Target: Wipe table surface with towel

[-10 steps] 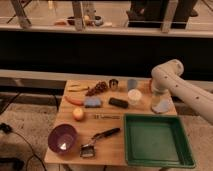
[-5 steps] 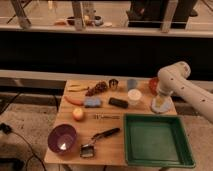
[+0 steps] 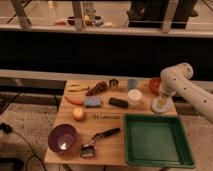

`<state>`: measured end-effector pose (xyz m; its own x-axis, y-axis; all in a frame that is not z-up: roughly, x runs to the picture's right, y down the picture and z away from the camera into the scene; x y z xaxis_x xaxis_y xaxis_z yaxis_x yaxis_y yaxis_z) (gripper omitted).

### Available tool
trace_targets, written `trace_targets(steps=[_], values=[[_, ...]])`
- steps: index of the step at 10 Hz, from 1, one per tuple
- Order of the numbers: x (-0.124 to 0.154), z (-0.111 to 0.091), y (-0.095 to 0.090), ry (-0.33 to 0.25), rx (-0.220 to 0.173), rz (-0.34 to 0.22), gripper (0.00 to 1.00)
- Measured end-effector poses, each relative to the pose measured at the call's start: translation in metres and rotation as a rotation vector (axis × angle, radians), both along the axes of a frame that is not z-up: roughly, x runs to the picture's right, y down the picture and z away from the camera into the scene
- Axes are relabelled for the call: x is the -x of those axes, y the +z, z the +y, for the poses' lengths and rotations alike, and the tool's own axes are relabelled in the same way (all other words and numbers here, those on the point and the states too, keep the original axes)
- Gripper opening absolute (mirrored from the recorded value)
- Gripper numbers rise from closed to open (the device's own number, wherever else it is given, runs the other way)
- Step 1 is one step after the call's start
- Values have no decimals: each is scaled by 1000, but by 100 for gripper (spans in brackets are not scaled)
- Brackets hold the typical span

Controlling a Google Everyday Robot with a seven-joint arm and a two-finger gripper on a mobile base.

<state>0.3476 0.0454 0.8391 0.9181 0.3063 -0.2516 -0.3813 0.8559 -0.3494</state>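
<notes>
- The gripper (image 3: 161,101) points down at the table's right edge, just behind the green tray's (image 3: 126,142) far right corner, and its tip is above the towel (image 3: 154,108).
- Whether the gripper is spread or pinching the cloth cannot be told.
- The towel lies as a small pale heap on the table (image 3: 111,128), touching or nearly touching the tray's far rim.
- The white arm (image 3: 192,95) reaches in from the right, above the tray's right side, with its elbow over the table's back corner.
- A red bowl (image 3: 154,85) sits just behind the towel, farther from the tray.
- A white cup (image 3: 134,96) stands left of the towel, just behind the tray's far left corner, with a black block (image 3: 118,102) beside it.
- Behind the cup are a grey cup (image 3: 132,83) and a metal cup (image 3: 114,84).
- Bare wood shows in a narrow strip along the tray's far rim, between towel and white cup.
- Left of the tray lie a fork (image 3: 107,117) and a brush (image 3: 99,139), with a purple bowl (image 3: 62,138) left of the brush.
- Well left of the tray are an orange fruit (image 3: 78,114), a blue sponge (image 3: 92,102), a carrot (image 3: 73,100) and grapes (image 3: 98,88).
- The tray fills the table's near right corner up to both edges.
</notes>
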Motion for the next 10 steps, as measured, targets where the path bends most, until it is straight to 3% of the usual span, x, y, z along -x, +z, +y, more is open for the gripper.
trace_targets(steps=[5, 10], values=[[-16, 4, 9, -21, 9, 11, 80], [-25, 6, 14, 35, 11, 28, 80]])
